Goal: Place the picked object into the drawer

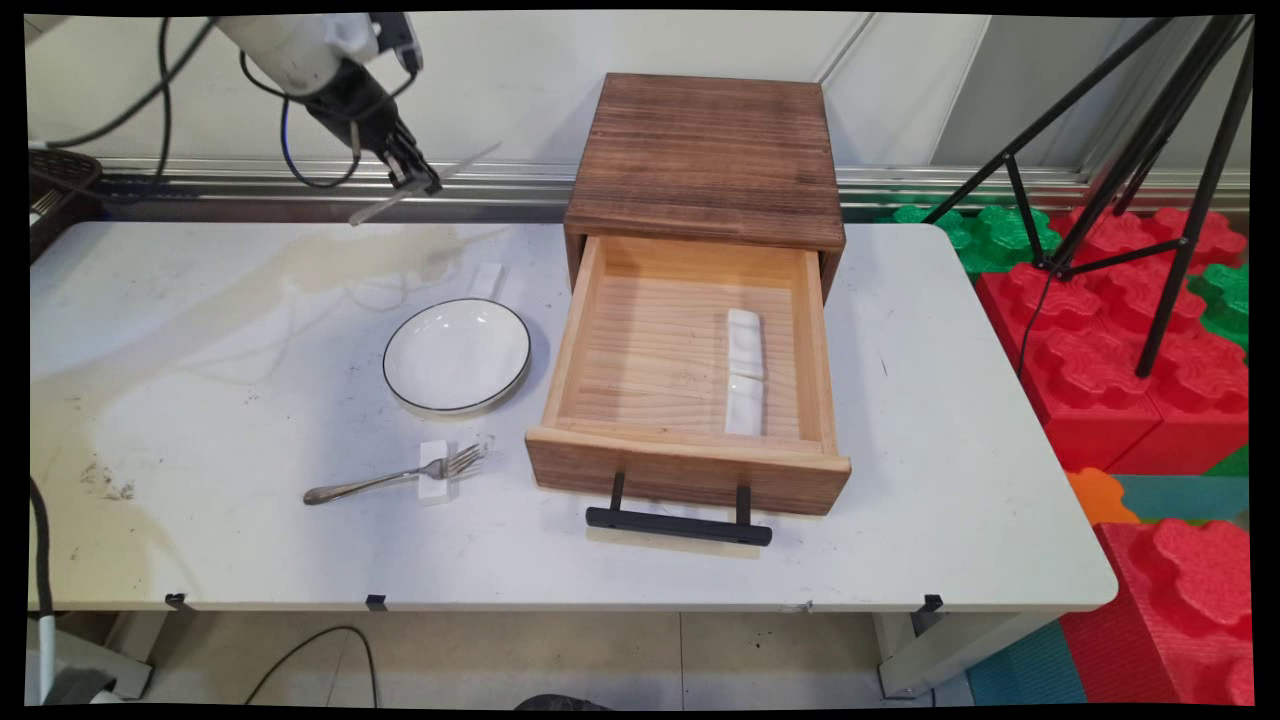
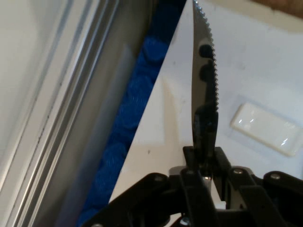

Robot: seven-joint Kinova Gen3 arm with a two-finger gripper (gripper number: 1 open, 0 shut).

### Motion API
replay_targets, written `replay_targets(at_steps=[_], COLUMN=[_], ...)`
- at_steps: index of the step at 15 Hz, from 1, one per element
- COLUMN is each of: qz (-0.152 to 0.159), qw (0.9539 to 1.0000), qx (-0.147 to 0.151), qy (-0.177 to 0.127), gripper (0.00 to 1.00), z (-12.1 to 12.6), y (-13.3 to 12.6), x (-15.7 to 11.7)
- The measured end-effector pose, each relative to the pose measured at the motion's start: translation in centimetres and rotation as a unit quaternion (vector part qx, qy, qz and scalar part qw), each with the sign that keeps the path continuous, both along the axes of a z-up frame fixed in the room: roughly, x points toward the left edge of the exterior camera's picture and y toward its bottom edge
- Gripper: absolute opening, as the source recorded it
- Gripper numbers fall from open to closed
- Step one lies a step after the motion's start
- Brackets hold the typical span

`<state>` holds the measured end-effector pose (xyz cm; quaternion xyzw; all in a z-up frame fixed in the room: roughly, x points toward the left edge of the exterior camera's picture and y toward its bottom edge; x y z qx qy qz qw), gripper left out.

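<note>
Hand view | knife (image 2: 204, 80) clamped in gripper (image 2: 204, 158) | held high over worktop (image 1: 200, 400) | rest (image 2: 267, 128) below, plate (image 1: 457, 355) nearby

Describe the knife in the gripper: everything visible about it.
The knife is a shiny metal table knife with a serrated edge along one side of its blade, tapering to a tip. The gripper holds it clamped between closed jaws, raised in the air above the table's far left part, near the wall. In the main view it looks motion-blurred, sticking out on both sides of the gripper at a slant. The hand view shows dark reflections on the blade. Nothing else touches it; a small white rest lies on the table below.
</note>
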<state>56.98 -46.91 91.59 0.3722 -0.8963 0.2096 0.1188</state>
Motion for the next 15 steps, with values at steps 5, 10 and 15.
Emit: replay_targets(at_steps=[5,10,15], qz=[-0.013,-0.046,-0.077], qw=[0.9996,0.9977,0.9948], qx=[-0.02,-0.035,-0.043], qy=[0.017,0.035,0.051], gripper=[0.0,0.0,0.0], z=[3.5,6.6,8.6], y=[1.4,2.8,3.9], x=[-1.8,-4.4,-7.4])
